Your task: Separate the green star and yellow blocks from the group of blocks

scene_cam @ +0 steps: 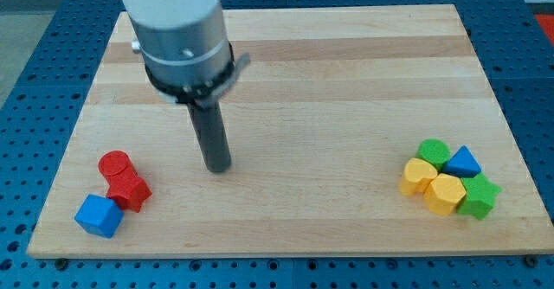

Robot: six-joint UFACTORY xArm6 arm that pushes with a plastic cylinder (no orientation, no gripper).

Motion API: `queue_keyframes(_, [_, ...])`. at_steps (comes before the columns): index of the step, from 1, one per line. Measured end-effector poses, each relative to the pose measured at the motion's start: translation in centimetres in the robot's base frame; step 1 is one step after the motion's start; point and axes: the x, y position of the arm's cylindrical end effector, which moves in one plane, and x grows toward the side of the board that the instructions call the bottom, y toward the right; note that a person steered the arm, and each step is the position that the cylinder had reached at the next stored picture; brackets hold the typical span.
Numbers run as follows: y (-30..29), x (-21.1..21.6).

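A group of blocks lies at the view's lower right: a green star (479, 195), a yellow heart-like block (444, 193), a yellow hexagon-like block (417, 176), a green cylinder (434, 151) and a blue triangle (463, 162), all touching. My tip (218, 168) rests on the board at centre left, far from that group and to the right of the red blocks.
At the view's lower left sit a red cylinder (114, 163), a red star-like block (129, 189) and a blue cube (98, 215), close together near the edge of the wooden board (346, 81). A blue pegboard surface surrounds the board.
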Motion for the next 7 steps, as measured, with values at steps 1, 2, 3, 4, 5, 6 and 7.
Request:
queue_keyframes(1, [3.9,5.0])
queue_keyframes(2, [9.5,8.7])
queue_keyframes(3, [13.8,9.0])
queue_keyframes(4, [19.5,9.0])
queue_keyframes(5, [24.3,9.0])
queue_keyframes(6, [26.0,9.0])
queue_keyframes(7, [27.2,9.0])
